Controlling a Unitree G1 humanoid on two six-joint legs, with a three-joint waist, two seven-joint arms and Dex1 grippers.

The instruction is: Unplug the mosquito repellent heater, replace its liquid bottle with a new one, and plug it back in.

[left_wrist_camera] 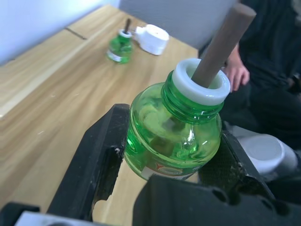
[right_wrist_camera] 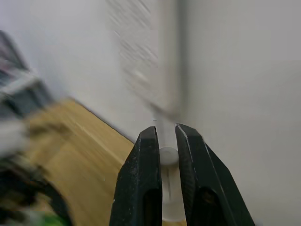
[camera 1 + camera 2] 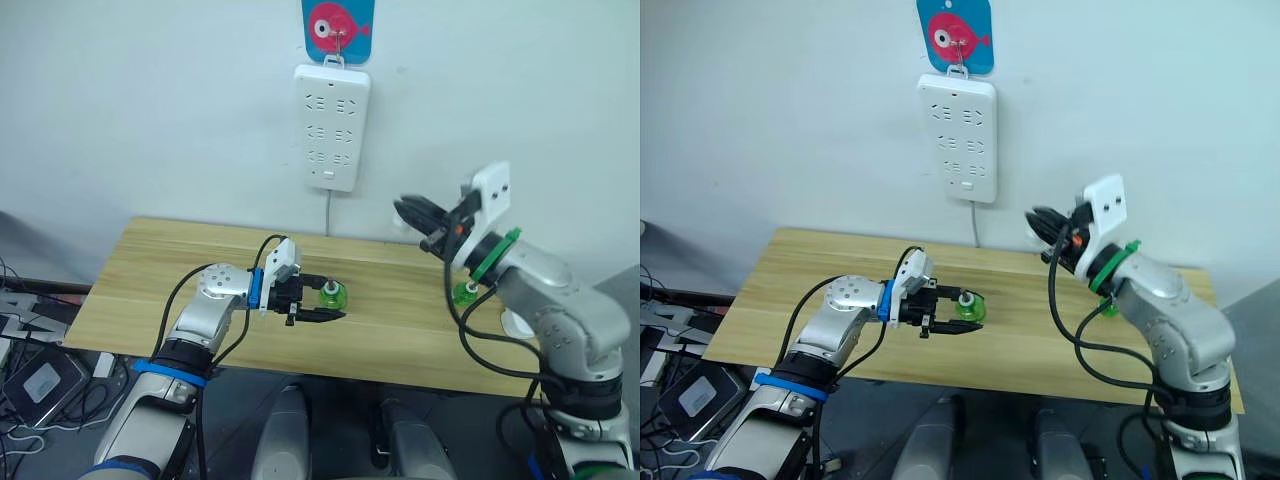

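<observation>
My left gripper (image 3: 336,301) is low over the table's middle, shut on a green liquid bottle (image 1: 174,136) with a white neck and a brown wick sticking out. A second green bottle (image 3: 465,293) stands on the table's right side. Just beside it is the white mosquito repellent heater (image 1: 151,38), partly behind my right arm in the eye views (image 3: 515,322). My right gripper (image 3: 414,224) is raised above the table near the wall. Its fingers are nearly together, with a small white cap (image 2: 168,157) pinched between them.
A white multi-socket power strip (image 3: 332,125) hangs on the wall under a blue fish hook (image 3: 338,28), its cable dropping behind the wooden table (image 3: 150,280). A person's hand (image 1: 237,70) shows beyond the table's front edge.
</observation>
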